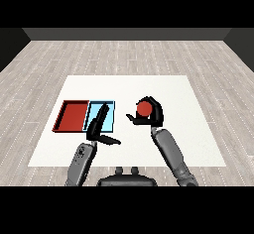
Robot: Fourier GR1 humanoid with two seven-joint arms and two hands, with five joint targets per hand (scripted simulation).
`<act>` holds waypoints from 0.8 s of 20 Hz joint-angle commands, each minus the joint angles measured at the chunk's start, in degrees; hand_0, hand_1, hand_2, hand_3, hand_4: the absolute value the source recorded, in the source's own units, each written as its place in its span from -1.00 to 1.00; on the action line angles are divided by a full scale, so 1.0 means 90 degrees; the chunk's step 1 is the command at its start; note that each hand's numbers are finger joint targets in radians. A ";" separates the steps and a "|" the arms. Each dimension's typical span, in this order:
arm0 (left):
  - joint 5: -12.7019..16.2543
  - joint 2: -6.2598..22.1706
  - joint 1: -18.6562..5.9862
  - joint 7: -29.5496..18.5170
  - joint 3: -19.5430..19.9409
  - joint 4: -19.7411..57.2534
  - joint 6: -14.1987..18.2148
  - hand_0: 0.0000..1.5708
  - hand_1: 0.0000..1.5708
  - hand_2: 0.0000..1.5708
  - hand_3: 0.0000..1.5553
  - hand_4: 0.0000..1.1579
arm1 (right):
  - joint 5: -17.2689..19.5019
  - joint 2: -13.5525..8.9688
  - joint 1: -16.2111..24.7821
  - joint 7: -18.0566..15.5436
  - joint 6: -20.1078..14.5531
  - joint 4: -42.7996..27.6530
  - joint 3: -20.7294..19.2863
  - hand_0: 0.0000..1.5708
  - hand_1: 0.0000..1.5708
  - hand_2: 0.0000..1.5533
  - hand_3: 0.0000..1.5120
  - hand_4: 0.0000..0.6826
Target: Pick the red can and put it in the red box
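Here you see little of the red can (144, 109): only its round top shows, and the right hand (149, 116) wrapped round it hides its sides. You cannot tell from this view whether the can stands on the white table (149, 87) or is lifted off it. The left hand (99, 128) lies across the near edge of the light blue tray (110, 114), so that edge and part of the tray floor are covered from you. Both forearms are cut off low in the view, on either side of your body.

Your right forearm rises from the lower right and leans toward the far left, ending at the middle of the table, right of both trays. Your left forearm comes up from the lower left and stops at the near side of the trays.

Your right hand is closed round the can, fingers arched over its far side and thumb reaching out to the left. Your left hand holds nothing: its fingers are straight and point toward the far side over the blue tray, and its thumb sticks out to the right above the table.

The red tray (73, 116) lies left of the blue one, the two touching side by side. The can is well apart from the red tray, with the blue tray between them.
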 commanded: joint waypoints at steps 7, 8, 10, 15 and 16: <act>0.0487 -0.0006 -0.1134 0.0508 -0.0494 0.0784 0.0451 -1.00 -1.00 -1.00 -1.00 -1.00 | 0.0327 0.0209 -0.0046 0.0033 0.0205 -0.0210 -0.0079 1.00 1.00 0.91 0.88 0.86; 0.0414 -0.0007 -0.0541 0.0228 -0.1077 0.0587 0.0775 -1.00 -1.00 -1.00 -1.00 -1.00 | 0.0412 0.0342 0.0298 -0.0213 -0.0025 -0.0408 0.0208 1.00 1.00 0.91 0.88 0.90; 0.0451 -0.0007 -0.0920 0.0516 -0.0768 0.0823 0.0700 -1.00 -1.00 -1.00 -1.00 -1.00 | 0.0355 0.0344 0.0173 -0.0226 0.0141 -0.0326 -0.0009 1.00 1.00 0.91 0.88 0.90; 0.0545 -0.0007 -0.0605 0.0331 -0.1135 0.1025 0.0567 -1.00 -1.00 -1.00 -1.00 -1.00 | 0.0499 0.0346 -0.0092 0.0039 -0.0053 -0.0274 0.0214 1.00 1.00 0.90 0.87 0.90; 0.0683 -0.0007 -0.0637 0.0193 -0.1410 0.1151 0.0871 -1.00 -1.00 -1.00 -1.00 -1.00 | 0.0397 0.0268 0.0293 -0.0196 0.0363 -0.0314 -0.0027 1.00 1.00 0.90 0.87 0.90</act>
